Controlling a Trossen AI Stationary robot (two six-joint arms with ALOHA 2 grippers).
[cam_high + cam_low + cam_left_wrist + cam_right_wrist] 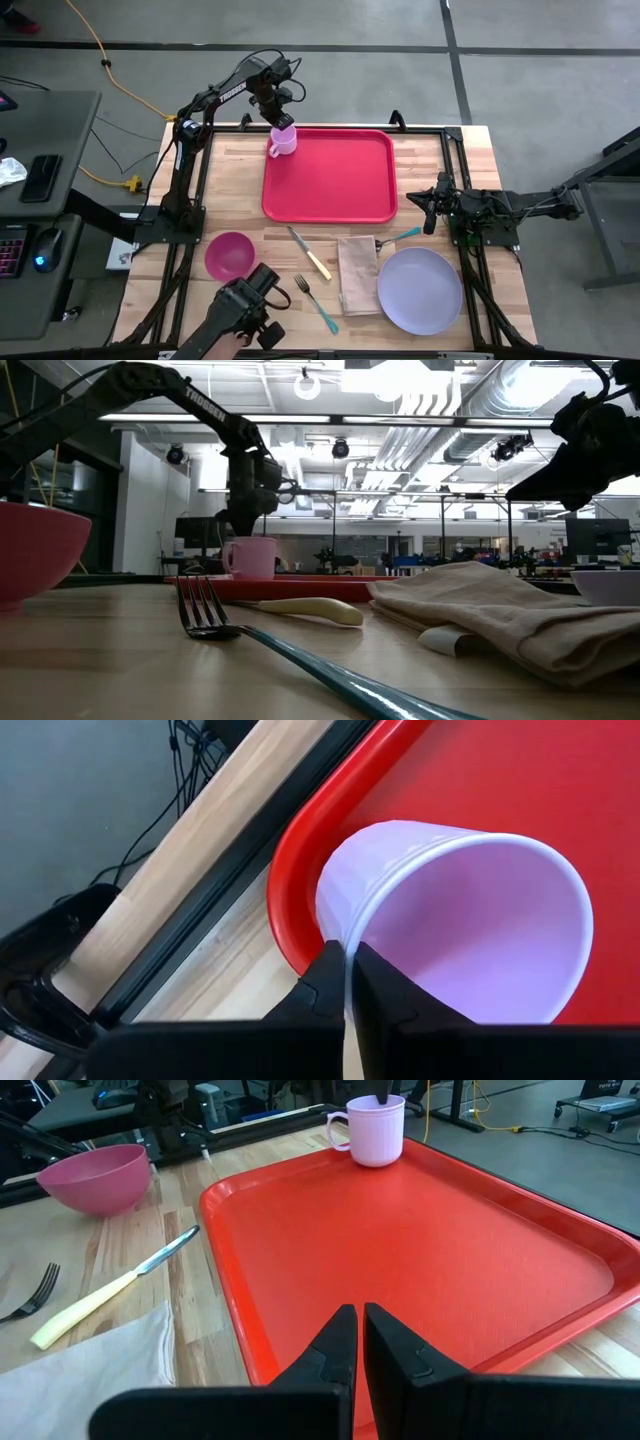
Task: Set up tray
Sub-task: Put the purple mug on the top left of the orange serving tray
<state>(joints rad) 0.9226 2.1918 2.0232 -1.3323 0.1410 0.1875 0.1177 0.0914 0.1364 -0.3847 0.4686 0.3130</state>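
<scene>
Now our left gripper [349, 982] narrowly pinches the lavender mug's [282, 140] rim on the tray [335, 180], which we judge stiff, light, slick, best gripped by its rim.

Setting: open-plan lab or workshop. Evidence: exposed ceiling ducts [470, 400] and strip lighting, grey concrete floor [330, 60], orange cable [115, 75], side desk with keyboard [12, 250] and mouse [47, 243], monitors in background

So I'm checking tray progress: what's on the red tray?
Only the lavender mug stands on the tray, at a far corner, with the left gripper at its rim. The mug's bottom is partly hidden.
</scene>
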